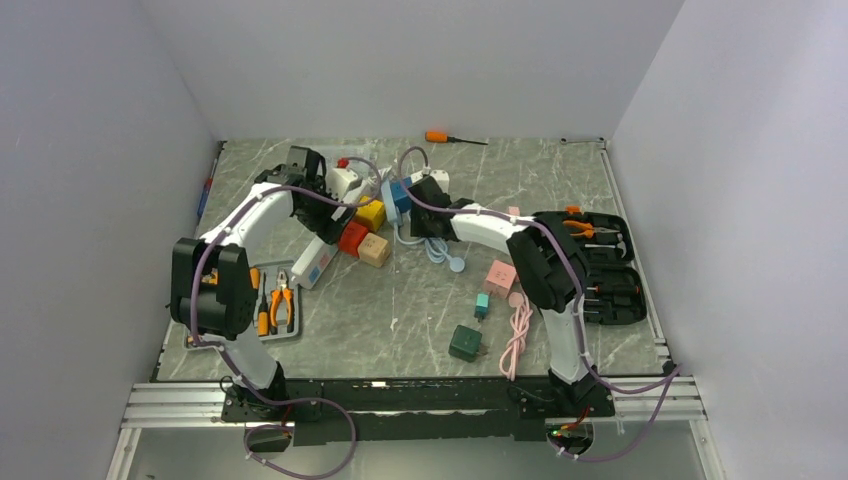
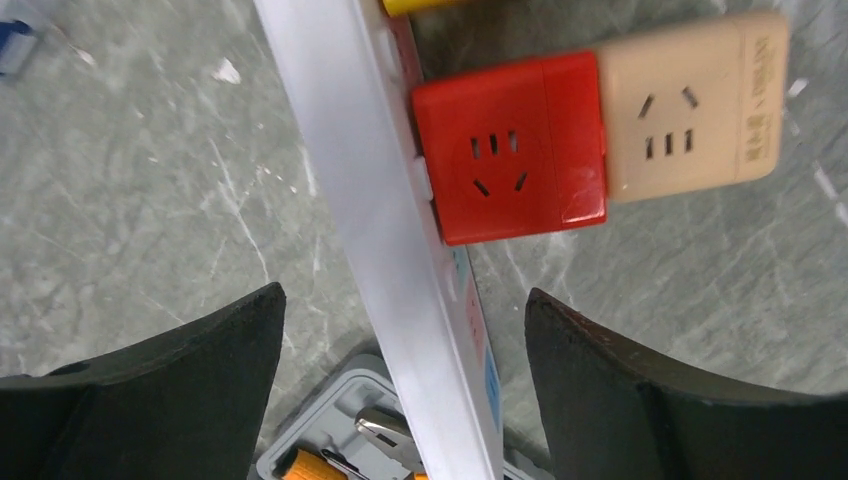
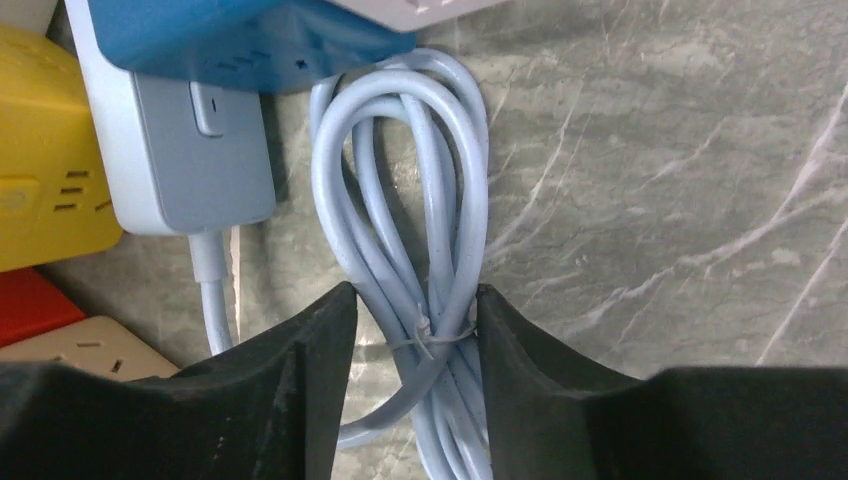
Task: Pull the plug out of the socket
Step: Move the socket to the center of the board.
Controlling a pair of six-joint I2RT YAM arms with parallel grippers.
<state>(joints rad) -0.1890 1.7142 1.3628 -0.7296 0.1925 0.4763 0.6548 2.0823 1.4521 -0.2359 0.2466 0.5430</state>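
- Right gripper (image 3: pixel 415 295) is seen around the cable (image 3: pixel 440 260). The bundled loops lie between its pads at the tie (image 3: pixel 430 335), but whether they are pinched, and how firm any hold is, cannot be told.
- Left gripper (image 2: pixel 405 295) is released. Its jaws are spread wide to either side of the white strip (image 2: pixel 350 150), which is not touched.
- The grey body is a power strip with the cable leaving its 6 o'clock end. It is found at 10 o'clock from the right gripper, with its 12 o'clock end tucked against the blue socket (image 3: pixel 230 35).
- A yellow block (image 3: pixel 35 190) is set against the power strip's 9 o'clock side.
- A red block (image 2: pixel 510 150) is seated on the white strip at 1 o'clock from the left gripper. A beige block (image 2: pixel 690 105) is joined to its 3 o'clock face.
- Progress is judged early, as power strip and socket are not parted and no gap is shown between them.
- Whether a hold on the cable is in place cannot be told, and the socket is braced by neither gripper.
- A pull toward 6 o'clock is left to be made. Slack in the loops may be taken up first, and the socket may be dragged across the counter (image 3: pixel 650 200).
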